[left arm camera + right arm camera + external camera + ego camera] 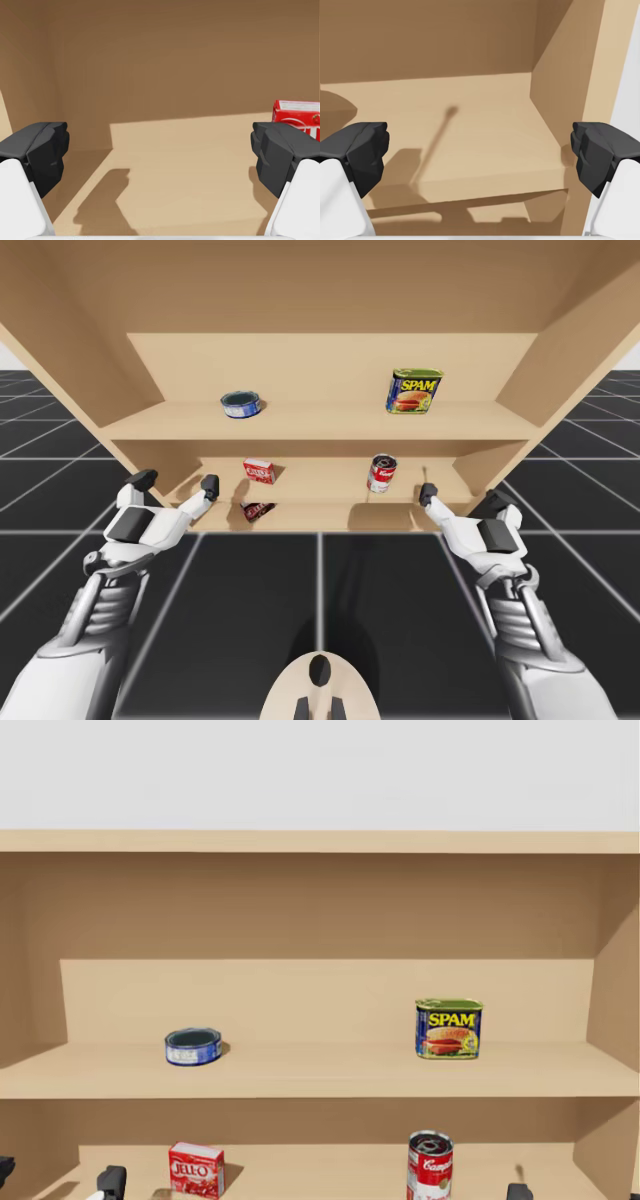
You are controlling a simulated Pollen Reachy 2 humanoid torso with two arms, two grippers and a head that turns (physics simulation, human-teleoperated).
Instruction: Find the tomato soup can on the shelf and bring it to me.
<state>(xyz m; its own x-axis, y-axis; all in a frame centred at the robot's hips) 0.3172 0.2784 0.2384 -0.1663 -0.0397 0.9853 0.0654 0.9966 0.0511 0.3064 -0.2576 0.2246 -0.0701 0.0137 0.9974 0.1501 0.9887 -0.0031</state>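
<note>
Left gripper (pixel 176 483), high view: spread wide, nothing held, at the front of the lower shelf (pixel 320 483), left of a red box (pixel 259 472). Right gripper (pixel 461 500): spread, empty, right of the red-and-white soup can (pixel 381 473), which stands upright on that shelf, apart from both. Head view: the can sits below a blue rectangular tin (pixel 449 1028) on the upper shelf (pixel 320 1075). Left wrist view: red box ahead, off to one side. Right wrist view: bare lower shelf and side wall (pixel 555 90) ahead.
</note>
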